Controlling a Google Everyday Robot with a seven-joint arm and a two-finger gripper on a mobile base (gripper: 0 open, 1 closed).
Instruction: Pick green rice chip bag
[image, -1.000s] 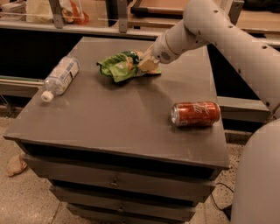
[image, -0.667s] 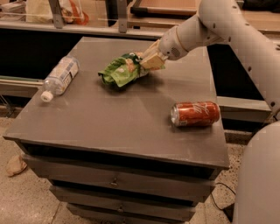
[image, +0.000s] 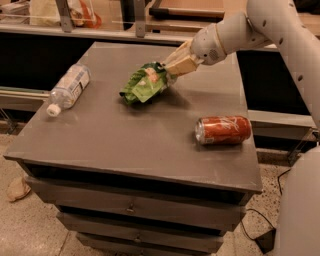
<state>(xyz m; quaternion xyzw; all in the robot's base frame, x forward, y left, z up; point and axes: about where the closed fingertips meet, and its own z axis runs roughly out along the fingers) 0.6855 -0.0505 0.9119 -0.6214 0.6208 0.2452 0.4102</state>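
Camera view showed the end effector (image: 171, 70) over the middle of the desk (image: 125, 150), toward its far edge, clamped shut on the upper right end of the green rice chip bag (image: 144, 84). The bag hung tilted, its lower left end close to the desk top; whether it had cleared was hard to tell. A good lift needed a firm pinch, since crumpled foil held by one end could slip, and a steady, straight rise, away from the clear bottle (image: 67, 89) near the left edge and the soda can (image: 223, 130) near the right edge.
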